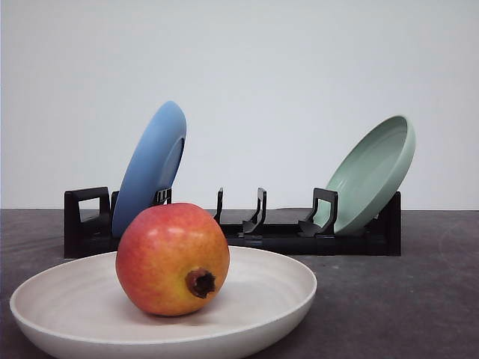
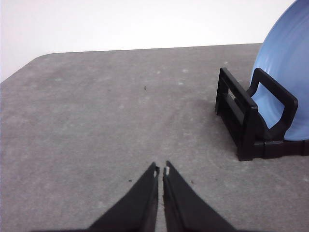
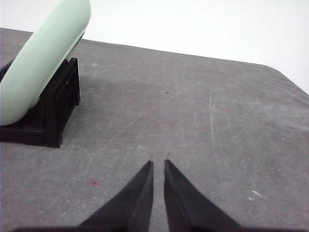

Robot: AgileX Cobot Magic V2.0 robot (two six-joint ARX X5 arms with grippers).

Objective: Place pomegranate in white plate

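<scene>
Pomegranate (image 1: pixel 173 259) resting in white plate (image 1: pixel 284 288), calyx facing front. Left gripper (image 2: pixel 161 170) and right gripper (image 3: pixel 158 164) pinched nearly closed, holding nothing.

Left gripper (image 2: pixel 161 170) tips nearly touching (perhaps closed) over grey table (image 2: pixel 96 121), black rack (image 2: pixel 251 121) nearby — blue plate (image 2: pixel 285 72) leaning inside

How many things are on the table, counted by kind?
Plates: 3 (white plate, blue plate, green plate)
Pomegranate: 1, lying in the white plate
Rack: 1, black, holding the blue and green plates tilted on edge
Total: 5
</scene>
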